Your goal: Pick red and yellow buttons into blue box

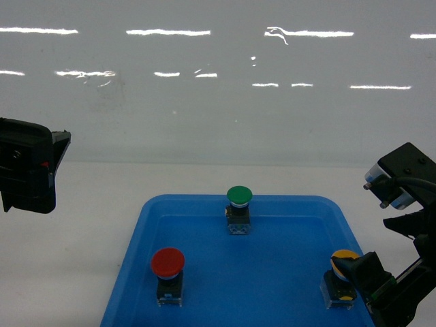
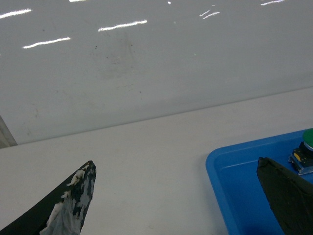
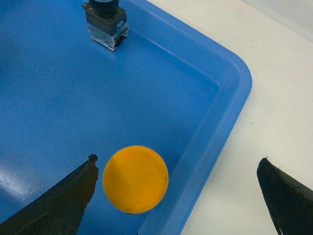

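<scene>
The red button [image 1: 167, 263] stands at the front left of a shallow blue tray [image 1: 136, 231]. At the tray's front right is the yellow button [image 1: 340, 257], with its round cap [image 3: 135, 179] seen from above. My right gripper [image 3: 178, 159] hangs open over it. The left finger sits just left of the cap and the right finger is out over the white table. My left gripper [image 2: 176, 162] is open above the table beside the tray's left rim [image 2: 215, 171], holding nothing. The blue tray is in view.
A green-capped button [image 1: 239, 196] stands at the back middle of the tray, and its base [image 3: 105, 19] shows in the right wrist view. The left arm's dark body [image 1: 27, 167] hangs at the far left. A glossy white wall [image 1: 218, 82] closes off the table behind.
</scene>
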{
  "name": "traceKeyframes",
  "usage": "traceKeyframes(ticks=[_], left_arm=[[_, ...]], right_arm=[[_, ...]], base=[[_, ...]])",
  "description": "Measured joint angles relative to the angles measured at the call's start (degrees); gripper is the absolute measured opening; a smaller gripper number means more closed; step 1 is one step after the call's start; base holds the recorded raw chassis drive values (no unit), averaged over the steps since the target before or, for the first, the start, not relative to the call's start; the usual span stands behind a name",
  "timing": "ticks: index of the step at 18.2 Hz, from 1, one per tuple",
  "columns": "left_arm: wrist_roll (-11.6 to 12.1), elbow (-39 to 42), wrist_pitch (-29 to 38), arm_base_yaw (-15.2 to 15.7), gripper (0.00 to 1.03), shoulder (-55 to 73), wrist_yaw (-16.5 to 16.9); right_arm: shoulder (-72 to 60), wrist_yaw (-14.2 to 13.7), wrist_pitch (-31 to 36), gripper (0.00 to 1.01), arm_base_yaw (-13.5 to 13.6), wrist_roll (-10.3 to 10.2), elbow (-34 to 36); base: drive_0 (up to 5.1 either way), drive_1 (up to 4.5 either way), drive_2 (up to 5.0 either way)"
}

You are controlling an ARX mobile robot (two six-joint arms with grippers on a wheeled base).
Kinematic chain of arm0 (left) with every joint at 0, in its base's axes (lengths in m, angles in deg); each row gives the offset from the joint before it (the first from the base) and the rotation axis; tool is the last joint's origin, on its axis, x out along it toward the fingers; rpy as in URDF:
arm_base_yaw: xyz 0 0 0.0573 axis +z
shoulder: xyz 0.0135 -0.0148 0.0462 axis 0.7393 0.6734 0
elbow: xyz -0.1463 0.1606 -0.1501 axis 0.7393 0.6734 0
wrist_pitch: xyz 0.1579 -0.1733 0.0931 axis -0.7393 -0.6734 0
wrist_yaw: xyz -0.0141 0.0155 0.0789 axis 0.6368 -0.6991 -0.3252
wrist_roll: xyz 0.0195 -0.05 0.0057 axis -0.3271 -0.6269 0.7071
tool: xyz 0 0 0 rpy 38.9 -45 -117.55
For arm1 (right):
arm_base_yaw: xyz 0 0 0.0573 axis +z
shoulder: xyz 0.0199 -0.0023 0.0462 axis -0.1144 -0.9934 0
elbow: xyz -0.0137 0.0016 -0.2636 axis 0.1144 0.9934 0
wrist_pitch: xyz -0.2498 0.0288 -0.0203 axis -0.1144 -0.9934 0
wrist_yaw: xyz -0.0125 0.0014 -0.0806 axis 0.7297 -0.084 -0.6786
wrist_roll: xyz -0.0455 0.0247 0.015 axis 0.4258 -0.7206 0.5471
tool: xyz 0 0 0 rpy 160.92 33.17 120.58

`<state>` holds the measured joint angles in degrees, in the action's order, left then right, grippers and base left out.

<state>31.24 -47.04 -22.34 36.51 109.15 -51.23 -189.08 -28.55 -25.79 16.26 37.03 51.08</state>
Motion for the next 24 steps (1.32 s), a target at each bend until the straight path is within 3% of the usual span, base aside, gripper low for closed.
traceKeyframes(ticks=[4,11,14,19,24], left_arm=[[0.00,0.00,0.00,0.02,0.98,-0.02,0.00],[0.00,0.00,0.00,0.02,0.98,0.00,0.00],[0.00,0.00,0.02,0.00,0.98,0.00,0.00],[-0.02,0.00,-0.02,0.02,0.98,0.00,0.00],[-0.02,0.00,0.02,0.00,0.98,0.00,0.00]], right_arm=[[-1.79,0.61,2.25,0.98,0.17,-0.09,-0.42],[-8.90,1.70,0.98,0.98,6.54,-0.50,-7.87],[-11.06,0.00,1.27,0.98,6.58,0.39,-6.71],[-17.35,-0.46,1.70,0.98,6.51,2.38,-8.13],[-21.62,0.15,1.99,0.98,7.34,2.89,-11.87]], base=[[0.0,0.00,0.0],[0.0,0.00,0.0],[0.0,0.00,0.0],[0.0,0.00,0.0],[0.0,0.00,0.0]])
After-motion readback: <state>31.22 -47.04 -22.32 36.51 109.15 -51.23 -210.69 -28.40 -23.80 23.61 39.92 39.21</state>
